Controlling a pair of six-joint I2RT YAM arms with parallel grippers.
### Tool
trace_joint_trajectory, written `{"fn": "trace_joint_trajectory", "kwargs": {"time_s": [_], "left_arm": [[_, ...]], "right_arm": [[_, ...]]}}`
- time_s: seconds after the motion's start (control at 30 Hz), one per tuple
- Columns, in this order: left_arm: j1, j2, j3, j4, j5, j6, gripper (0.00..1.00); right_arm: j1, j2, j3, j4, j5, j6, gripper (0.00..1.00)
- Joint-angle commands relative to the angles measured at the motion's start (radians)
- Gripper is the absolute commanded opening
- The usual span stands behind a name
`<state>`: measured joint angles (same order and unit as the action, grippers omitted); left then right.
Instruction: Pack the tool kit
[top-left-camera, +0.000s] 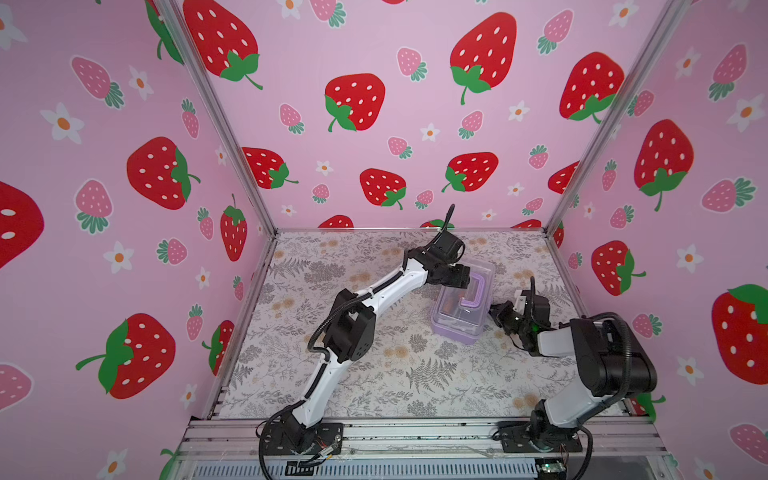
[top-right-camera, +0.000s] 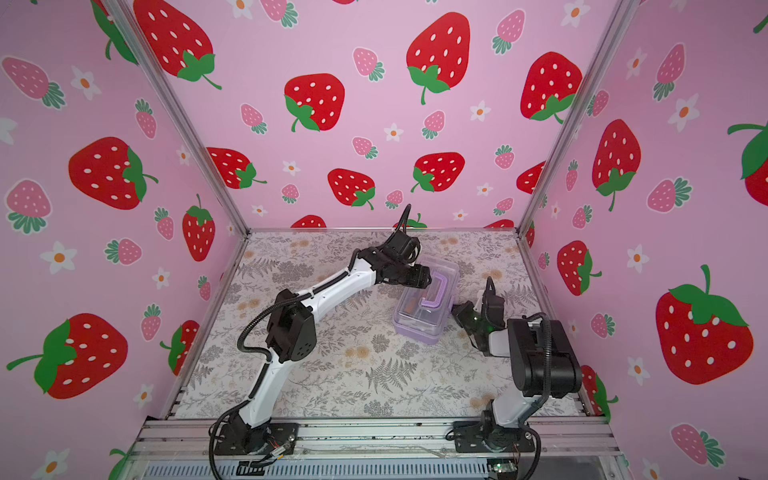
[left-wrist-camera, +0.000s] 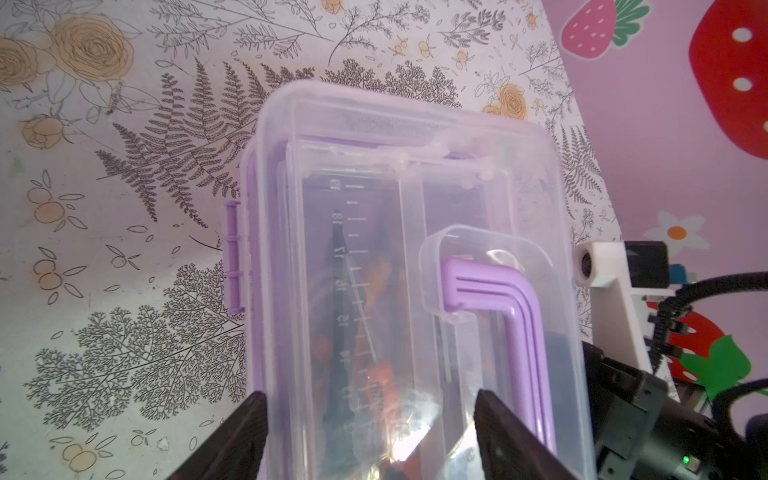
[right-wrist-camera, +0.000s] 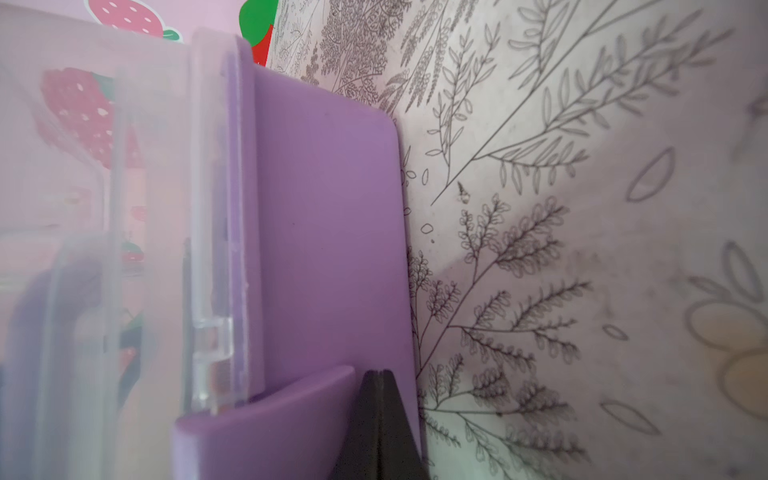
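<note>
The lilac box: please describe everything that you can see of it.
The box is small, rectangular, of lilac plastic, with a clear lid on it and a lilac handle on top. Orange tools show blurred through the lid. It lies flat on the flowered table. The open left claw is over one end; the shut right claw is at a side latch.

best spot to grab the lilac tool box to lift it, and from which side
Take the lilac handle on the clear lid, coming down from above. Its bar is thin enough for a pincer to close across, and it sits about midway along the lid, so the tool box should hang level. It seems to lie flat in its recess, so it may need tipping up first.
</note>
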<state>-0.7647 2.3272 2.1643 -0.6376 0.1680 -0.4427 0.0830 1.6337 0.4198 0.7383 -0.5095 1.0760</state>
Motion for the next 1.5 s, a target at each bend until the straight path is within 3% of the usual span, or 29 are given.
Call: {"fn": "trace_joint_trajectory", "kwargs": {"time_s": [0.0,0.2,0.4,0.6,0.67,0.8,0.83,0.87,0.93,0.97,1.07,1.17,1.23,1.37,1.47], "left_arm": [[-0.029,0.058,-0.022,-0.087,0.044,0.027,0.79],[-0.001,-0.05,-0.065,-0.091,0.009,0.034,0.79],[0.022,-0.221,-0.151,-0.06,-0.062,0.035,0.79],[0.028,-0.454,-0.261,-0.042,-0.151,0.051,0.81],[0.034,-0.554,-0.339,-0.021,-0.194,0.053,0.82],[0.062,-0.776,-0.559,0.066,-0.273,0.025,0.84],[0.07,-0.842,-0.636,0.11,-0.302,0.014,0.84],[0.076,-0.912,-0.721,0.164,-0.324,0.007,0.84],[0.08,-1.039,-0.876,0.269,-0.403,-0.011,0.86],[0.083,-1.107,-0.954,0.322,-0.447,-0.014,0.98],[0.088,-1.268,-1.136,0.436,-0.598,0.004,0.99],[0.09,-1.39,-1.333,0.634,-0.688,0.177,0.99],[0.092,-1.44,-1.473,0.756,-0.691,0.322,0.99],[0.112,-1.458,-1.614,0.854,-0.819,0.397,0.99],[0.174,-1.38,-1.645,0.866,-0.885,0.412,0.99]], "right_arm": [[0.013,-0.082,0.008,0.106,-0.117,-0.001,0.0],[-0.07,-0.335,-0.059,-0.107,-0.097,-0.123,0.02],[-0.096,-0.677,-0.012,-0.536,0.091,-0.352,0.14],[-0.103,-0.921,0.072,-0.769,0.276,-0.47,0.45],[-0.103,-0.974,0.092,-0.804,0.32,-0.487,0.59],[-0.103,-1.047,0.107,-0.819,0.386,-0.508,0.75],[-0.104,-1.06,0.109,-0.82,0.403,-0.512,0.92],[-0.103,-1.068,0.113,-0.817,0.416,-0.516,0.99],[-0.103,-1.075,0.119,-0.809,0.438,-0.516,0.99],[-0.104,-1.076,0.119,-0.793,0.447,-0.516,0.99],[-0.103,-1.073,0.092,-0.707,0.46,-0.495,0.99],[-0.102,-1.08,-0.049,-0.451,0.441,-0.58,0.99],[-0.098,-1.103,-0.12,-0.38,0.468,-0.623,0.99],[-0.078,-1.111,-0.193,-0.366,0.577,-0.665,0.99],[-0.042,-1.053,-0.201,-0.349,0.608,-0.703,0.99]]}}
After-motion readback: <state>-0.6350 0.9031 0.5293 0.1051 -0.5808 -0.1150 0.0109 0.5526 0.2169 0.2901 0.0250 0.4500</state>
